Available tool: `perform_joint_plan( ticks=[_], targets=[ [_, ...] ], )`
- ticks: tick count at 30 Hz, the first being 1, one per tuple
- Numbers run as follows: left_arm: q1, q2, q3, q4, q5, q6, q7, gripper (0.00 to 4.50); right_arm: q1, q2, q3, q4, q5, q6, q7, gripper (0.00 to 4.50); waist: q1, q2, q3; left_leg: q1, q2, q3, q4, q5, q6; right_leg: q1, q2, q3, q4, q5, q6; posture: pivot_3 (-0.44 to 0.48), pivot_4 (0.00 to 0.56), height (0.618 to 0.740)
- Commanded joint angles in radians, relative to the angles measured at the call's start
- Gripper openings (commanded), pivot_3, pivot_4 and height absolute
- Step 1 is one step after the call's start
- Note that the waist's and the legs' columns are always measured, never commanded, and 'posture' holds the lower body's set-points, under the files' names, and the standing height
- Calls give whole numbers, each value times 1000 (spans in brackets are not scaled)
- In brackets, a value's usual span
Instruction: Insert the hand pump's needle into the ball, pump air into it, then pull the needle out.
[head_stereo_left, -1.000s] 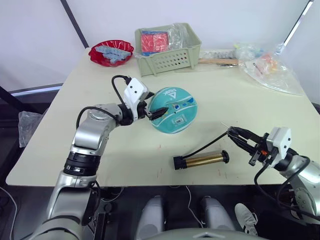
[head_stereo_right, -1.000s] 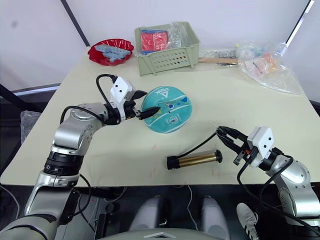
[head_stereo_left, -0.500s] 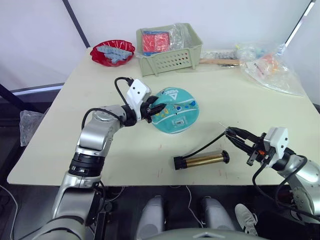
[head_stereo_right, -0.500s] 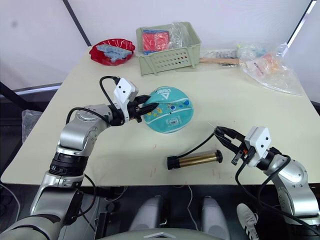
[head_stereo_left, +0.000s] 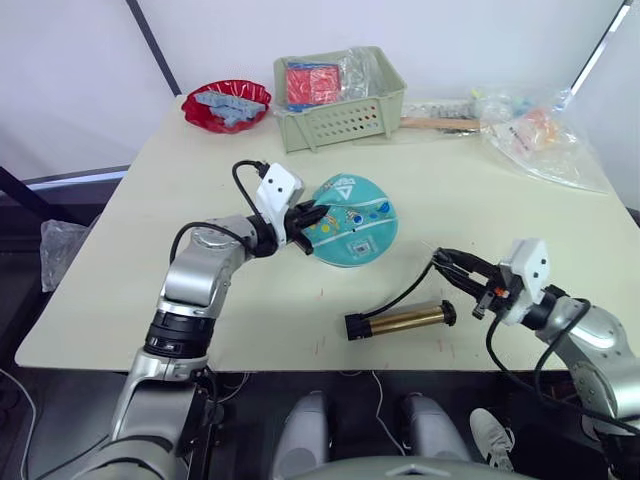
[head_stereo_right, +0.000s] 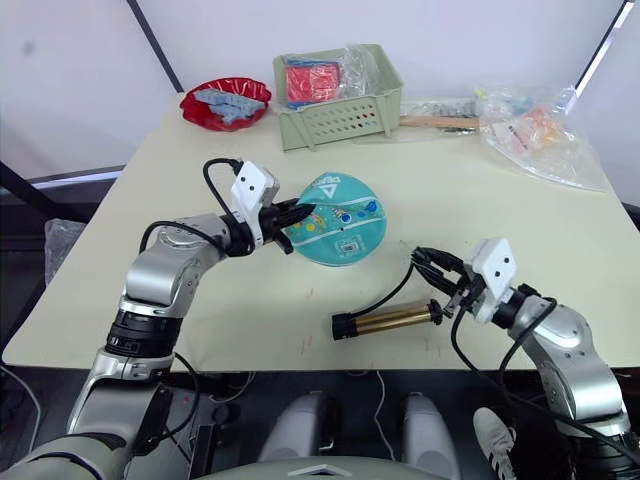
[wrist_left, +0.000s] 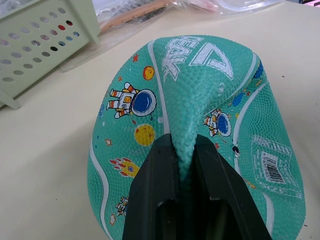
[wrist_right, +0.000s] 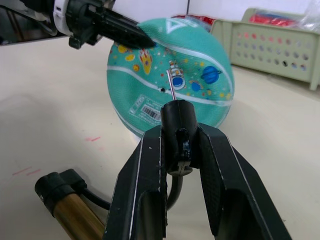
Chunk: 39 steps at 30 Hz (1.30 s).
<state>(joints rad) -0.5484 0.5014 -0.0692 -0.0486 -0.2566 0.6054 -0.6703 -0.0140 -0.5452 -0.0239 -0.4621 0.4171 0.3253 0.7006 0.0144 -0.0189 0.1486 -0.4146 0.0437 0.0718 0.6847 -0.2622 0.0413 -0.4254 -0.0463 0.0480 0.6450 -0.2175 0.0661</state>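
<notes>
The ball, limp on the desk, is pinched by a fold in the left claw to steady it for the needle, which the right claw grips by its fitting, aimed at the ball ahead

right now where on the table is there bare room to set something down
Bare table runs along the robot's left edge, from the red bowl toward the front. Another bare patch lies between the ball and the plastic bags. The far edge is crowded: bowl, basket, bags. The pump takes the front middle.
</notes>
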Motion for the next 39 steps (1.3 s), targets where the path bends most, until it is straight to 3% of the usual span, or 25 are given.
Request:
perform_joint_plan(
  ticks=[1, 6, 10, 19, 27, 31, 39],
  targets=[
    [11, -12, -2, -24, 8, 3, 18, 12, -51, -19, 27, -59, -8, 113, -49, 382, 1, 0, 0, 0, 0, 0, 0, 0, 0, 0, 0, 0, 0, 0, 0, 0, 150, 738],
    [18, -26, -10, -25, 11, -1, 32, 12, -130, -44, 85, -69, -70, 229, -98, 382, -2, 0, 0, 0, 0, -1, 0, 0, 0, 1, 0, -1, -1, 0, 0, 0, 150, 738],
    [21, -45, -25, -24, 21, -8, 39, 12, -273, -77, 134, -51, -60, 443, -111, 382, 1, 0, 0, 1, 0, -1, 1, 0, 0, 2, 0, -2, -1, 0, 0, 0, 150, 738],
    [14, -65, -38, 0, 44, -28, 26, 12, -502, -104, 198, -21, 14, 753, -55, 382, 5, 0, 0, 0, 0, -4, 2, 0, 0, 4, -1, -5, -2, -1, -2, 0, 150, 738],
    [11, -75, -46, 15, 60, -46, 14, 12, -709, -132, 316, 88, 4, 901, -4, 382, 3, 0, 0, 0, -1, -7, 2, 0, 0, 6, -2, -8, -3, -1, -2, 0, 150, 738],
    [11, -82, -49, 19, 67, -53, 12, 12, -831, -82, 377, 179, -10, 938, 0, 382, 4, 0, 0, 0, -1, -8, 2, 0, 0, 6, -2, -9, -3, -1, -2, 0, 150, 738],
    [16, -94, -51, 16, 77, -53, 7, 12, -928, -8, 448, 314, -60, 927, -16, 382, 6, 1, 0, 0, -3, -9, 2, 0, 0, 7, -4, -11, -3, 0, 0, 0, 150, 738]
  ],
)
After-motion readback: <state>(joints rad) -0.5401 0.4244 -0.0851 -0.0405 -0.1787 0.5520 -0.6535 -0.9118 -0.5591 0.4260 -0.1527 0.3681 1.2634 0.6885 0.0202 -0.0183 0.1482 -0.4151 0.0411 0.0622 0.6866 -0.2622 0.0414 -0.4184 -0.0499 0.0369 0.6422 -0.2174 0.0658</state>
